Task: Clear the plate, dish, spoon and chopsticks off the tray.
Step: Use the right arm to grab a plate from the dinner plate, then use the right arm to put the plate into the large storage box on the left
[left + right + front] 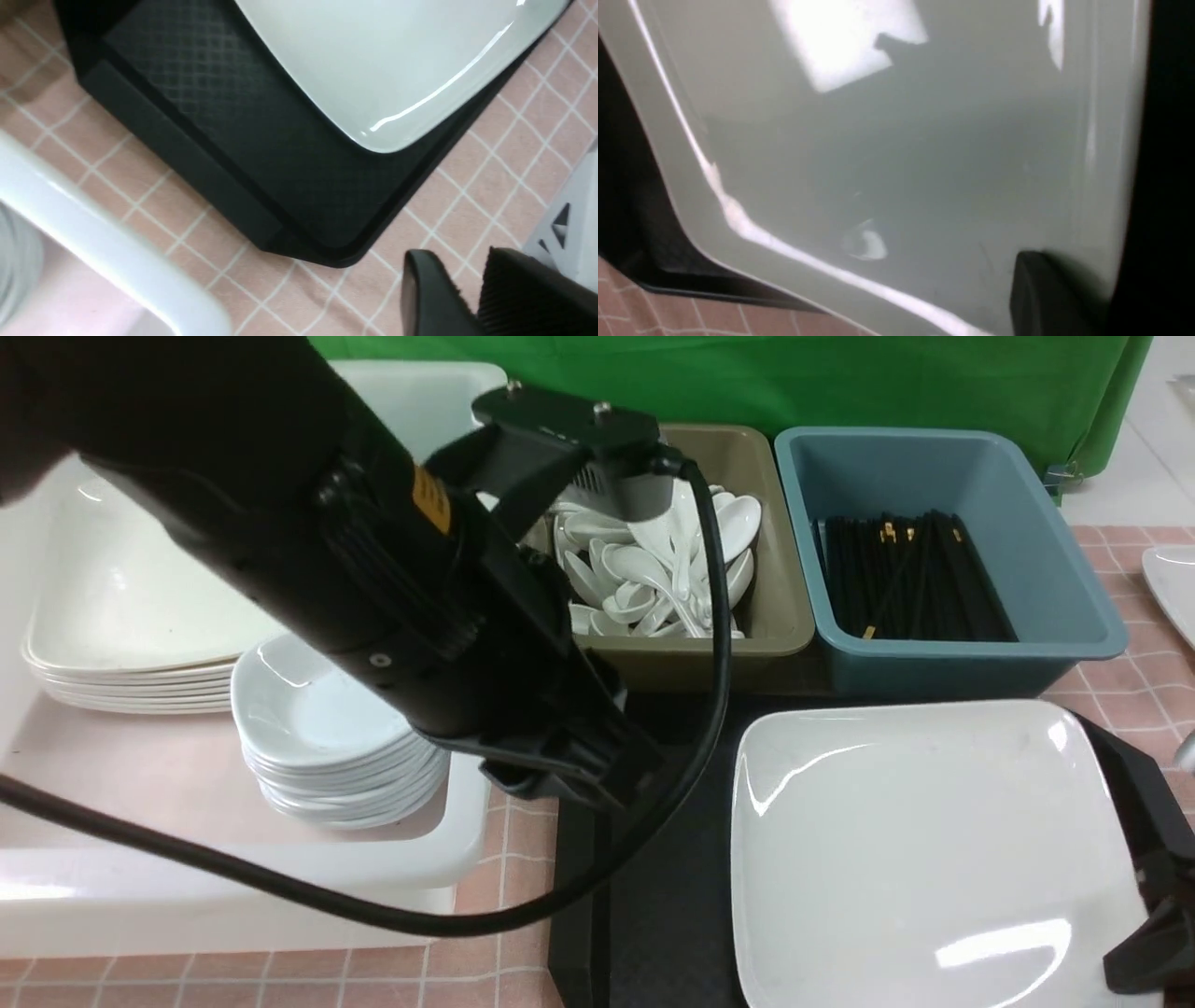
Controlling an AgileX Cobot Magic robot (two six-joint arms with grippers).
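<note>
plate [934, 859]: flat on tray [667, 896], toward its right edge | table [523, 831] far edge: olive bin [691, 649] of white spoons [644, 569], teal bin [934, 667] of black chopsticks [915, 579] | table left: white tub [233, 877] with stacked plates [121, 607], stacked dishes [317, 709] | left arm [373, 569] crosses above tub

Front camera: between the arms, looking forward and down over the counter [1134, 653]; the left arm [373, 569] blocks the near left.
Left wrist camera: close above a tray [224, 140] corner, facing down.
Right wrist camera: nearly against the plate [896, 163].
Shared: plate and tray, all three.
</note>
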